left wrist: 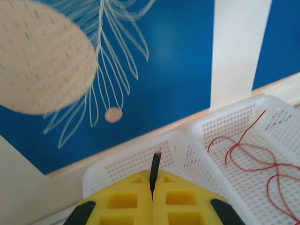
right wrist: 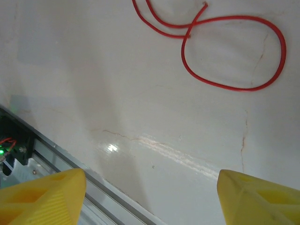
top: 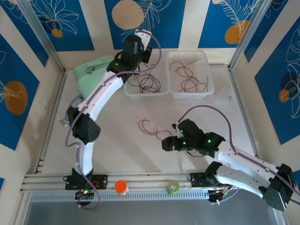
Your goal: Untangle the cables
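Black cable, top view: dangles into left basket; red cables lie in right basket; loose red cable on surface, near right tool.

Left wrist: left tool clamped on black cable's tip. Thin hold, so it may slip out early or snag basket mesh.

Right wrist: right tool wide, empty, w/ loop well ahead; closing now prob. grabs nothing.
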Controlling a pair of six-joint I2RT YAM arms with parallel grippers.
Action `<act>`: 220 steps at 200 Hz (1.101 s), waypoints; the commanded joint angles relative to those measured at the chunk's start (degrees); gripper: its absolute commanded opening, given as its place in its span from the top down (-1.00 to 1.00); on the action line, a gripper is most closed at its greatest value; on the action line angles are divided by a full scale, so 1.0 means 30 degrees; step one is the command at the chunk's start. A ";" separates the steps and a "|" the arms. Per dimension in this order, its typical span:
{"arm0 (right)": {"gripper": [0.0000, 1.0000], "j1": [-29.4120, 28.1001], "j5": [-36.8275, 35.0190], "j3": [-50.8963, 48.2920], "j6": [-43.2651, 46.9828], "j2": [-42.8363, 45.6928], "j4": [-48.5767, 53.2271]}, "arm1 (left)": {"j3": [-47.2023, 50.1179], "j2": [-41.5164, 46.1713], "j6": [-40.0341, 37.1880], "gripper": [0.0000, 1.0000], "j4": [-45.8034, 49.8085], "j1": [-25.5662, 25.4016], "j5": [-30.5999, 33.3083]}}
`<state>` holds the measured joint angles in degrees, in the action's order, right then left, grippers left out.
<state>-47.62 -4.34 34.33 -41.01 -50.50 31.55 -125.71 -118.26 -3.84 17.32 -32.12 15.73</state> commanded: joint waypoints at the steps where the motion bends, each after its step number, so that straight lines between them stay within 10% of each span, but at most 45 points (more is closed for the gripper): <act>1: -0.48 -0.0502 -0.1277 0.0350 -0.0655 -0.0702 0.1025 | 0.1008 -0.1206 0.1458 1.00 -0.1378 0.0462 -0.1186; 54: -0.34 -0.1155 -0.2186 0.3205 0.0761 -0.5484 0.1590 | 0.4715 -0.1594 0.3501 0.97 -0.2388 0.0571 -0.3029; 84: -0.17 -0.1231 -0.2442 0.5625 0.2220 -0.8998 0.1582 | 0.6051 -0.0503 0.3571 -0.21 -0.2765 0.0567 -0.3820; 127: -0.07 -0.1237 -0.2433 0.8418 0.3038 -1.4209 0.1725 | 0.6161 0.1657 0.3011 -0.98 -0.1935 0.0515 -0.4401; 220: 0.23 -0.1548 -0.4017 1.0439 0.2747 -1.7839 0.2964 | 1.1013 1.0455 0.3105 -1.00 0.0879 -0.0448 -0.3929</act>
<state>-51.83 -14.57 64.25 -32.84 -103.26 37.54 -98.74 -91.96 5.54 14.87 -32.45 3.03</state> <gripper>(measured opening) 0.389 0.997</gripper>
